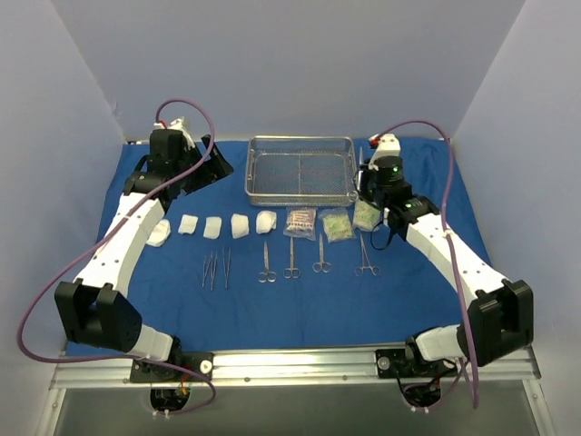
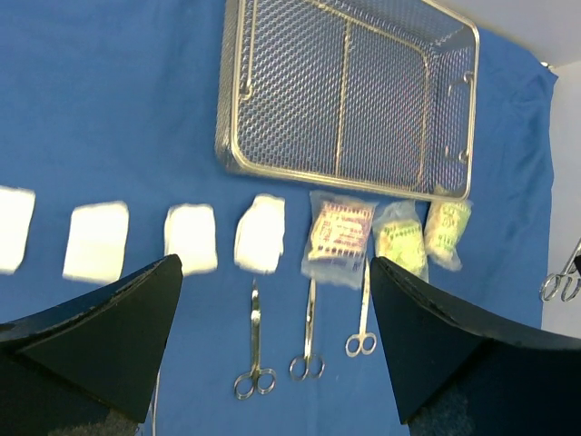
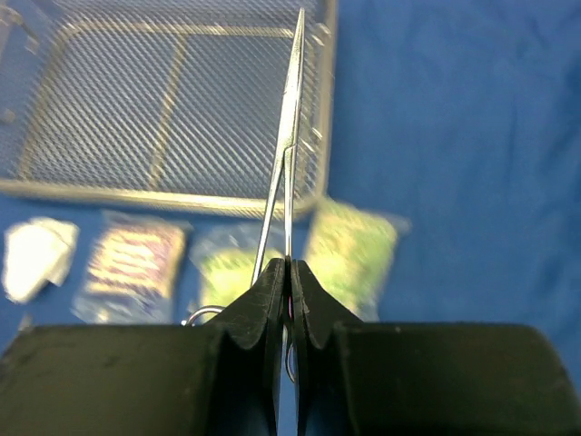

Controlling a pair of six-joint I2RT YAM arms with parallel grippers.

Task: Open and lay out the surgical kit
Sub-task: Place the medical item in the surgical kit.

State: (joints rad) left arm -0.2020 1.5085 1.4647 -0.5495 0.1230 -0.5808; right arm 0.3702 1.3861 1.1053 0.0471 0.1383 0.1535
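Note:
The blue drape (image 1: 427,182) is spread flat over the table. The steel wire-mesh tray (image 1: 300,199) stands at the back centre with nothing in it. In front of it lies a row of white gauze pads (image 1: 212,226) and three clear packets (image 1: 337,224). Nearer lie tweezers (image 1: 215,270) and several ring-handled scissors (image 1: 291,259). My right gripper (image 3: 289,265) is shut on slim steel forceps (image 3: 289,136), held above the tray's right end (image 3: 163,193). My left gripper (image 2: 272,263) hangs open and holds nothing, high over the gauze (image 2: 260,233) and scissors (image 2: 254,345).
White walls close in the back and both sides. The table's metal front rail (image 1: 290,363) carries both arm bases. Purple cables (image 1: 54,272) loop off each arm. The tray (image 2: 336,175) stands on the cloth.

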